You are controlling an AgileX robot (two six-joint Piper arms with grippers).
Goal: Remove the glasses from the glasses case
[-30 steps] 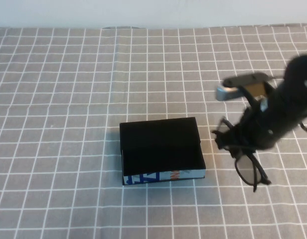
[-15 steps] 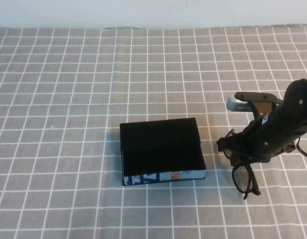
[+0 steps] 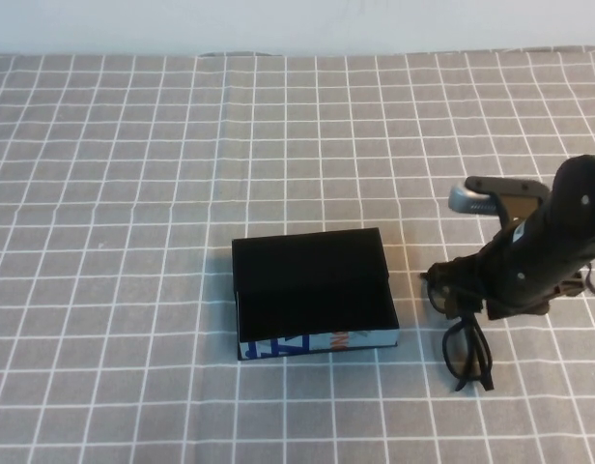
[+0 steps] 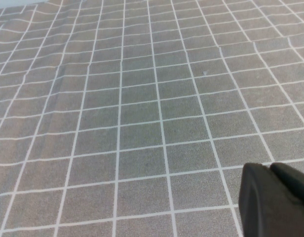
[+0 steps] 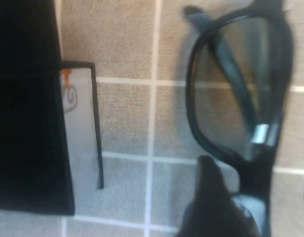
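The glasses case point(image 3: 312, 290) lies open on the checked cloth, its black inside empty and its white-and-blue front wall point(image 3: 317, 341) facing me. It also shows in the right wrist view point(image 5: 23, 123). My right gripper point(image 3: 462, 300) is just right of the case, low over the cloth, open around the black glasses point(image 3: 467, 348). The glasses rest on the cloth with one lens toward the front. In the right wrist view the glasses point(image 5: 241, 98) fill the frame, and the frame sits between the fingers of the right gripper point(image 5: 258, 182). My left gripper point(image 4: 270, 170) is shut and empty over bare cloth, outside the high view.
The grey cloth with a white grid point(image 3: 133, 193) covers the whole table. A white wall runs along the far edge point(image 3: 297, 24). The cloth is rumpled in the left wrist view point(image 4: 58, 74).
My right gripper has come down and a little toward the front with the glasses, from well above the cloth to just over it. The case has not moved.
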